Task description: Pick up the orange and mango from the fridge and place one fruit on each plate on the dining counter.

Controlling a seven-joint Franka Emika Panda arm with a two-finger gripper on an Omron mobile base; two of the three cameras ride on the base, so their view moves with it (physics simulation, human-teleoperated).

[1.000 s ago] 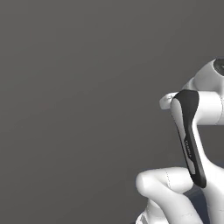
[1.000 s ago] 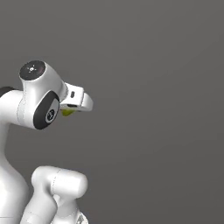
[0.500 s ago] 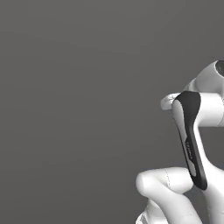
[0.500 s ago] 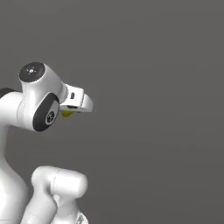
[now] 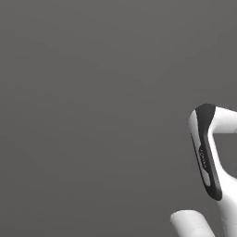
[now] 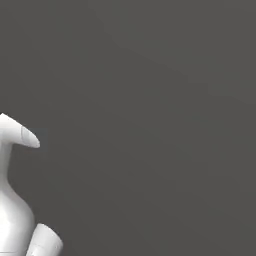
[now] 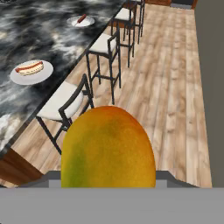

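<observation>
Mango point(image 7: 108, 146), clamped in the closed fingers, now faces the dining counter point(image 7: 26, 30) with both plates point(image 7: 31, 72) ahead; the arm point(image 5: 208, 152) has kept nearly the same pose in the base views, suggesting carry toward placement.

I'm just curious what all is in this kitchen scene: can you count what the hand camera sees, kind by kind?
Mango, close up at the gripper: 1
White plates, each with a sausage-like strip: 2
Stools with white seats: at least 3
Marbled dining counter: 1
Total: 7
</observation>
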